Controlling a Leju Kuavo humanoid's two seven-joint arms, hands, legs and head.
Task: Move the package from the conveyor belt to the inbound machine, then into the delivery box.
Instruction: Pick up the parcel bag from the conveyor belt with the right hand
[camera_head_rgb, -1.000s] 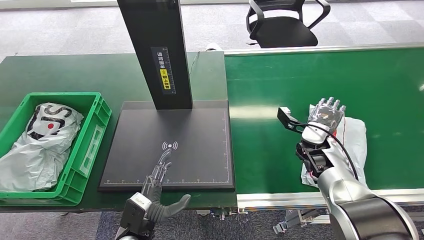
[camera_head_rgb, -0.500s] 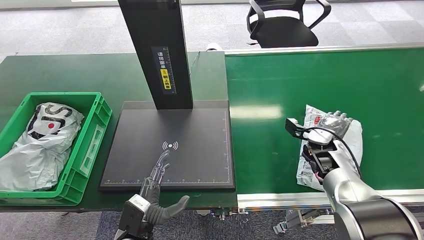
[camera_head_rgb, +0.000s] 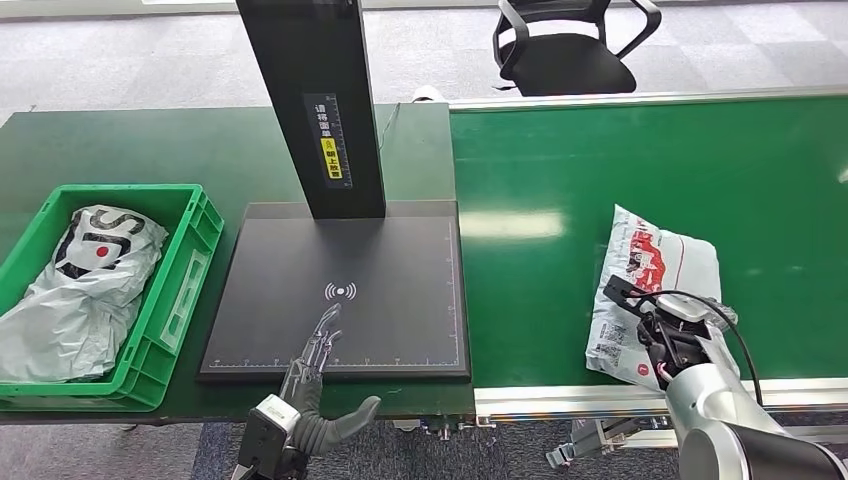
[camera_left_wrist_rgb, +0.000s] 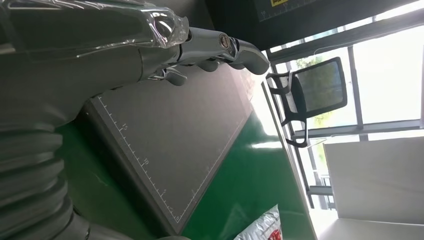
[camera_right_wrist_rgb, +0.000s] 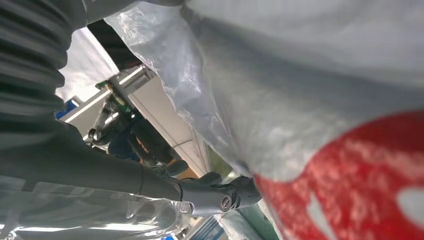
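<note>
A white plastic package (camera_head_rgb: 655, 275) with red print lies on the green conveyor belt (camera_head_rgb: 600, 160), near its front edge. My right hand (camera_head_rgb: 683, 335) sits at the package's near end. In the right wrist view the package (camera_right_wrist_rgb: 325, 100) lies close against the palm, between the thumb and a dark finger (camera_right_wrist_rgb: 220, 197); how firmly it is held is unclear. My left hand (camera_head_rgb: 315, 385) hovers over the front edge of the black inbound machine plate (camera_head_rgb: 400, 250), fingers stretched out and holding nothing. The left wrist view has those fingers (camera_left_wrist_rgb: 215, 42) above the plate and a corner of the package (camera_left_wrist_rgb: 262, 227).
The machine's black column (camera_head_rgb: 310, 100) rises at the back of the plate. A green delivery box (camera_head_rgb: 190, 260) stands at the left with a grey bag (camera_head_rgb: 85, 275) inside. An office chair (camera_head_rgb: 565, 45) stands beyond the belt.
My right hand has drawn back from the package's far end to its near end, uncovering the red print. The left hand has stayed put.
</note>
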